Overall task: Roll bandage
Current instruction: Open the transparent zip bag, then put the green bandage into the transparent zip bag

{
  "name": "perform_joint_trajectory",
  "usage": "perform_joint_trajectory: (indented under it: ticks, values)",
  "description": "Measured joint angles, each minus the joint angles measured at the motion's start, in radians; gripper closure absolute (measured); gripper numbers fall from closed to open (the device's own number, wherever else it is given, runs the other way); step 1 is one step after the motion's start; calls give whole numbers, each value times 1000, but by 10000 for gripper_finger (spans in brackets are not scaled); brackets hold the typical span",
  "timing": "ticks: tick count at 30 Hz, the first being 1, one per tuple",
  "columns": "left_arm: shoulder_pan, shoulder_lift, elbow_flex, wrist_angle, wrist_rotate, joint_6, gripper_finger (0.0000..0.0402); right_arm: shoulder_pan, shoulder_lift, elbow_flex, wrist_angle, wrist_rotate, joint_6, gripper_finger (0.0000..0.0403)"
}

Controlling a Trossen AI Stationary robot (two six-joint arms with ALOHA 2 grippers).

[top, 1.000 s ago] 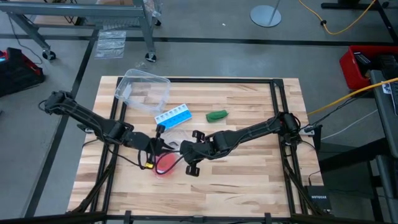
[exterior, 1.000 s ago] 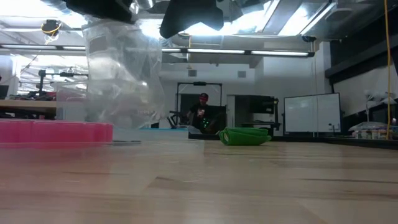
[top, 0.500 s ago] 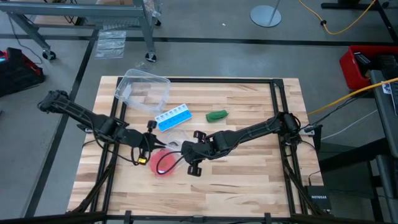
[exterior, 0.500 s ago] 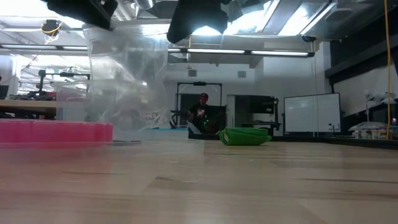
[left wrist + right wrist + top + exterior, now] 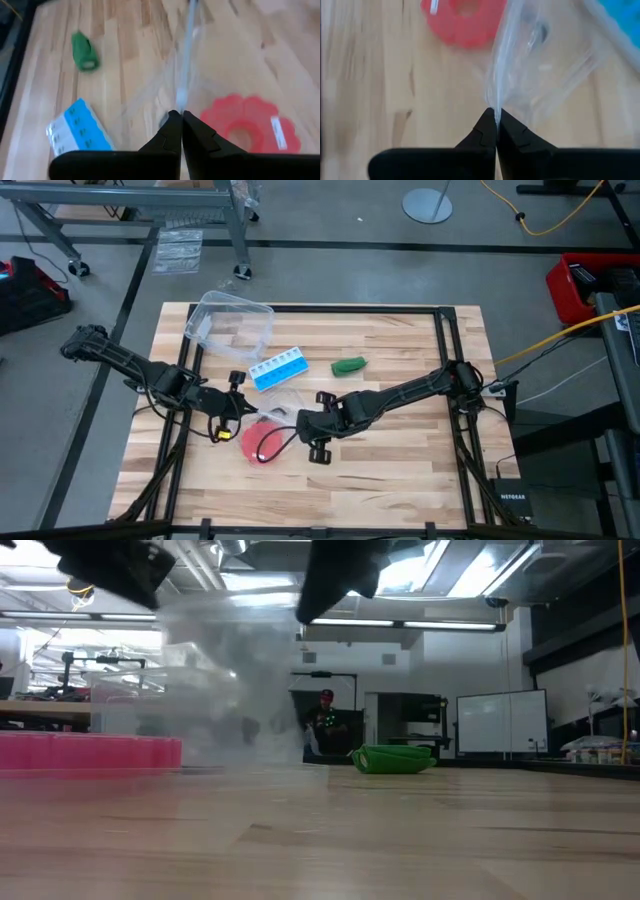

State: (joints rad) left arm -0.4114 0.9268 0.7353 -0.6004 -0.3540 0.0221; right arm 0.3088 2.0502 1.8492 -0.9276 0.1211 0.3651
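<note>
Two dark arms over a wooden worktop [image 5: 400, 470], both low near the middle. Left gripper [image 5: 178, 121] closed tight on the edge of a clear plastic bag [image 5: 186, 60], fingers pressed together with the film pinched between them. Right gripper [image 5: 495, 121] likewise clamped on another edge of the same bag, fingertips meeting around the thin film. Bag stretched between the two, hanging above the worktop in the low view as a hazy transparent sheet.

Bandage [image 5: 348, 365] rolled into a small dark green bundle, lying alone on the worktop toward the far edge, right of centre, well apart from both grippers and touched by neither.

Red scalloped disc [image 5: 262, 443] flat on the wood just below the bag, between the two grippers and nearer the front edge. Blue-and-white pill box [image 5: 279, 369] left of the bandage, near it but not touching. Clear plastic container [image 5: 231, 323] at the far left corner. Person [image 5: 324, 720] visible in the room beyond the table.
</note>
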Motion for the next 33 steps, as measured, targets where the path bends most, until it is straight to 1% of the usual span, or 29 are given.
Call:
perform_joint_trajectory:
  ticks: [5,9,13,23,26,33]
  values:
    - [0,-2,-1,-81,-8,-32,400,3,0,-2,-56,-42,-2,402]
    - [0,-1,-1,-63,-12,-36,400,1,0,-2,-51,-33,-2,402]
    - [0,0,-1,-47,-12,-33,400,0,0,-1,-46,-2,-3,402]
    - [0,0,-1,-40,-12,-37,401,-1,0,0,-42,8,-4,402]
    - [0,0,-1,-3,-12,-60,401,-1,0,0,-40,8,-4,402]
    - [0,2,-1,195,-11,-90,401,-2,0,1,0,10,-11,402]
